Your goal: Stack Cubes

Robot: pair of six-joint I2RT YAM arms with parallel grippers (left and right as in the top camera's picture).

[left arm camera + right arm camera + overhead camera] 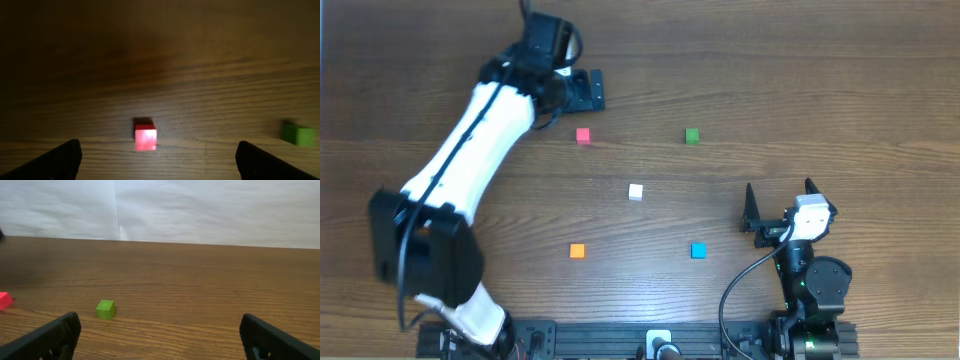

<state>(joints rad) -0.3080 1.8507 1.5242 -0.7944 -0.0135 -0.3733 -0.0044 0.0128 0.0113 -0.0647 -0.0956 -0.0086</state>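
Five small cubes lie apart on the wooden table: a red cube, a green cube, a white cube, an orange cube and a blue cube. My left gripper hangs open above the far left part of the table; its wrist view has the red cube between the fingers' line and the green cube off to the side. My right gripper stands open near its base, holding nothing, with the green cube and red cube ahead of it.
The wooden table is wide and bare around the cubes. A white wall rises behind the table's far edge. The arm bases and a black rail run along the near edge.
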